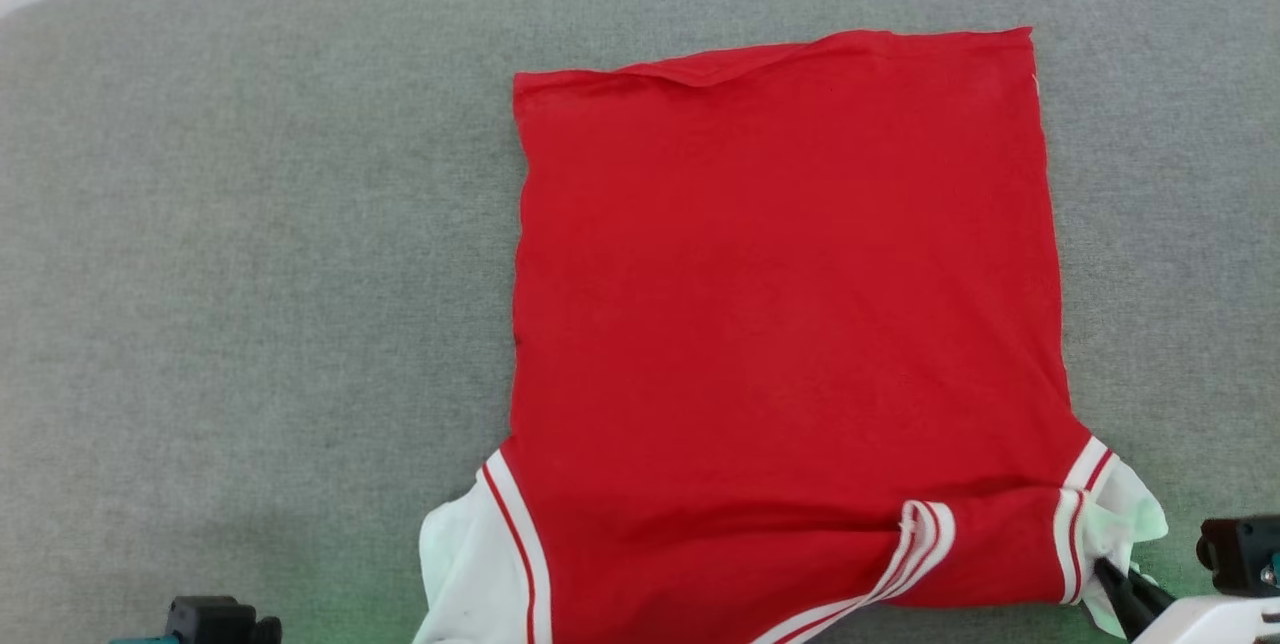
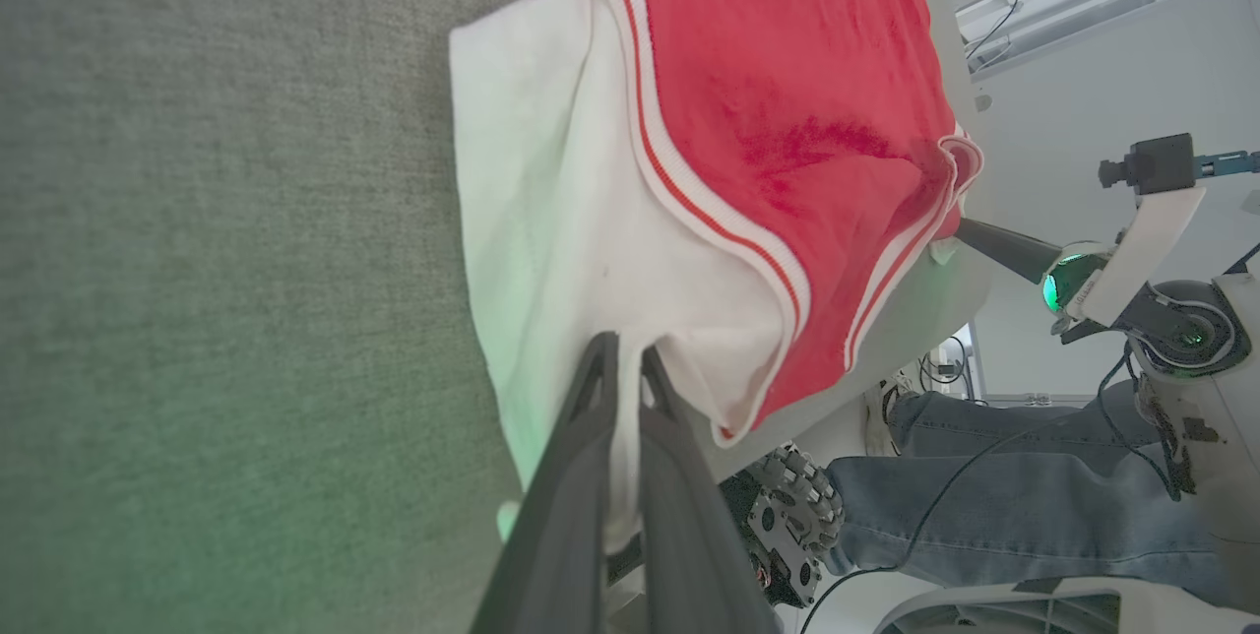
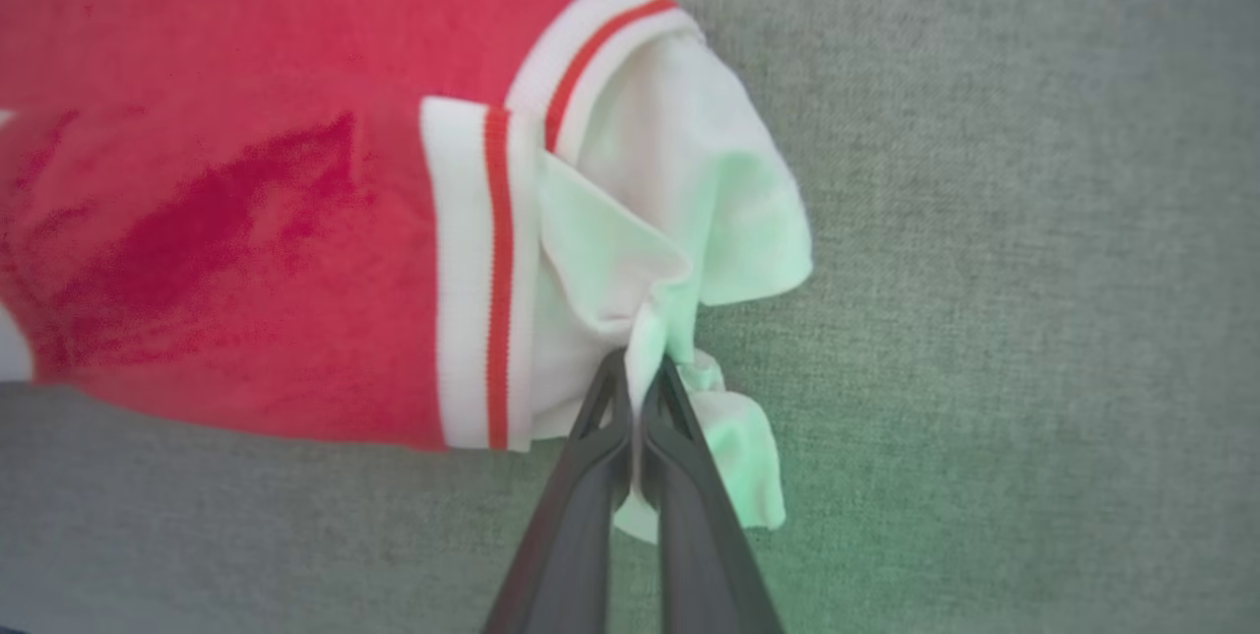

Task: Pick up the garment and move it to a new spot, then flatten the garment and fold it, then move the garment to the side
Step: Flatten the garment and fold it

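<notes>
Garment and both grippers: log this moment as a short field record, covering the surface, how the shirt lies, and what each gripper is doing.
surface: grey fabric surface
cloth state: garment spread mostly flat, plain red side up, sleeves at the edge nearest the robot
near edge: rumpled, striped trim curled over
left arm: left gripper shut on the left-side sleeve
right arm: right gripper shut on the right-side sleeve, white cloth bunched between the fingers

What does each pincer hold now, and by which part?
Both hold the T-shirt. The left pincer is shut on the white left sleeve, and the right pincer on the white right sleeve.
</notes>
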You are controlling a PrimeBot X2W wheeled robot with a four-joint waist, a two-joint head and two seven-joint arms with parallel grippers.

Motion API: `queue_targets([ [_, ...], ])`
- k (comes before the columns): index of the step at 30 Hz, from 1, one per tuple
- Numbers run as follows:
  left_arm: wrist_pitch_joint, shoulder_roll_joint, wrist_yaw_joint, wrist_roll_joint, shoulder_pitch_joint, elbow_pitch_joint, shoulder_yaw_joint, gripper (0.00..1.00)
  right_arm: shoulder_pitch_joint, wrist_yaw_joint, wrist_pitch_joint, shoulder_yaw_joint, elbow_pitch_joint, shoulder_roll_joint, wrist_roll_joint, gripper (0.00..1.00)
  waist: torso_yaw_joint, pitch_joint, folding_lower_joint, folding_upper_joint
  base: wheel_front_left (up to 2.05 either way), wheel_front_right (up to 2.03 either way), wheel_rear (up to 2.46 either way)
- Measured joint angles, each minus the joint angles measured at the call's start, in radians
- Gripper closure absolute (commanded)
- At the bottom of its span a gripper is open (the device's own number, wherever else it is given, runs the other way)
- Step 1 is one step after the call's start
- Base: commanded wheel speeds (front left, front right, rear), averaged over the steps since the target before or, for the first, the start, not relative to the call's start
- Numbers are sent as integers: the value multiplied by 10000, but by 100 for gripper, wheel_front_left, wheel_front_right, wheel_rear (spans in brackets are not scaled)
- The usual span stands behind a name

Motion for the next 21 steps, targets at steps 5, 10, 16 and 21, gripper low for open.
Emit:
queue_targets([
  [5, -44, -61, 0, 94, -165, 483, -240, 100, -291, -2, -301, 100, -387, 92, 125, 0, -118, -39, 0, 0, 0, 0, 0],
  [10, -61, -205, 0, 92, -210, 535, -290, 100, -475, -2, 249, -29, -1682, 155, 326, 0, -294, -72, 0, 0, 0, 0, 0],
  [16, -86, -157, 0, 345, -213, 230, -36, 100, -2043, -2, 2201, -696, -3007, -288, 652, 0, -355, 43, 0, 0, 0, 0, 0],
  [21, -86, -92, 0, 673, -413, -163, 153, 100, -5465, -2, 3948, -949, -2115, 226, 430, 0, -218, 347, 0, 1, 0, 0, 0],
])
